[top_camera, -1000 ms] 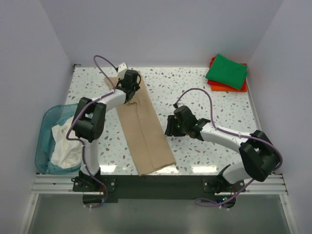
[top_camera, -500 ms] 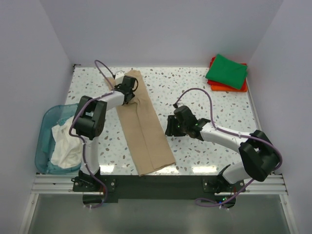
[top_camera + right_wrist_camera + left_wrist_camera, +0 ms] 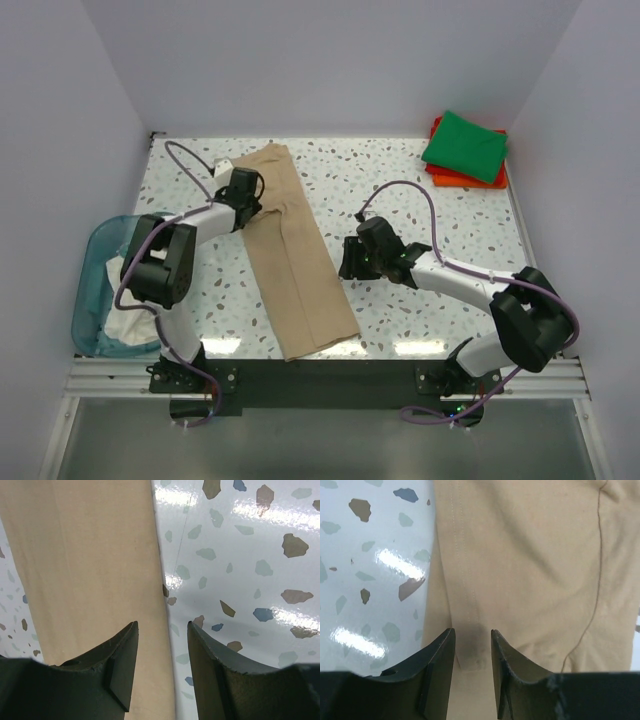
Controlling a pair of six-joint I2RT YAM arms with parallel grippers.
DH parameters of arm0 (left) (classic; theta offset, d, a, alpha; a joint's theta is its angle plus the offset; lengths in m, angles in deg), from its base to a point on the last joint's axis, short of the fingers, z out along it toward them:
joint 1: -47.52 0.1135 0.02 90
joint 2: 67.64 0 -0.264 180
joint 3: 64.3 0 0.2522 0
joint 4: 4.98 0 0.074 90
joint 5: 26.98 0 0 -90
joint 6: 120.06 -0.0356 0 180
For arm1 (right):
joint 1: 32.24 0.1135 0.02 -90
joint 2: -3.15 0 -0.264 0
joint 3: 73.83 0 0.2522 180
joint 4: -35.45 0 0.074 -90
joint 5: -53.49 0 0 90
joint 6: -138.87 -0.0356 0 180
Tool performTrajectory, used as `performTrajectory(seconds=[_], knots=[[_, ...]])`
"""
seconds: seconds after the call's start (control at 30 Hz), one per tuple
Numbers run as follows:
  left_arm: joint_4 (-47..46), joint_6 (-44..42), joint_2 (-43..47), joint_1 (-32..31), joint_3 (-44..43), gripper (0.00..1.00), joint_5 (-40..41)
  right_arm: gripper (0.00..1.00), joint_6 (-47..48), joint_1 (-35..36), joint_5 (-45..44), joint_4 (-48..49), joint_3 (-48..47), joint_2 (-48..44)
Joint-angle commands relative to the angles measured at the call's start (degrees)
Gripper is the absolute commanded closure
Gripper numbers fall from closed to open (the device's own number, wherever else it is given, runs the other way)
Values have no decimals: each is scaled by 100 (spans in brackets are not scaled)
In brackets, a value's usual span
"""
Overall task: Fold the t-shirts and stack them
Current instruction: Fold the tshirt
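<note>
A tan t-shirt [image 3: 300, 265] lies flat as a long folded strip running from the far left toward the near edge. My left gripper [image 3: 250, 196] is at the strip's left edge near its far end. In the left wrist view it is open [image 3: 472, 632] just above a stitched seam of the tan t-shirt [image 3: 530, 565], with nothing between the fingers. My right gripper [image 3: 346, 262] is open at the strip's right edge, midway along. In the right wrist view its jaws [image 3: 162, 625] straddle that edge of the tan t-shirt [image 3: 90, 565]. A folded green t-shirt [image 3: 466, 146] lies on an orange-red one [image 3: 447, 179].
A translucent teal basket [image 3: 88, 285] stands at the table's left edge with a white t-shirt [image 3: 138, 305] bunched inside. The folded stack sits in the far right corner by the wall. White walls close in the speckled table [image 3: 400, 185] on three sides.
My left gripper has slid left and nearer, off the far end of the tan t-shirt, whose far end now shows flat. The right arm has not moved.
</note>
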Motion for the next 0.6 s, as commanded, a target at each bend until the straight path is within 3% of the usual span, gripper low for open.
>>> performTrajectory(seconds=[0.0,0.23,0.3,0.57], knots=[[-761,218,680,12,434,60,-401,52,214,-10,-27,61,-89,50],[-789,489,1251,-136,1277,58,-1211,49,584,200,-194,-369,-46,146],[-727,534,1655,-224,1576,52,-1273,49,575,279,-151,-431,51,15],[545,1087,3534,-778,3018,48,-1396,48,268,1123,-2,-826,622,-671]])
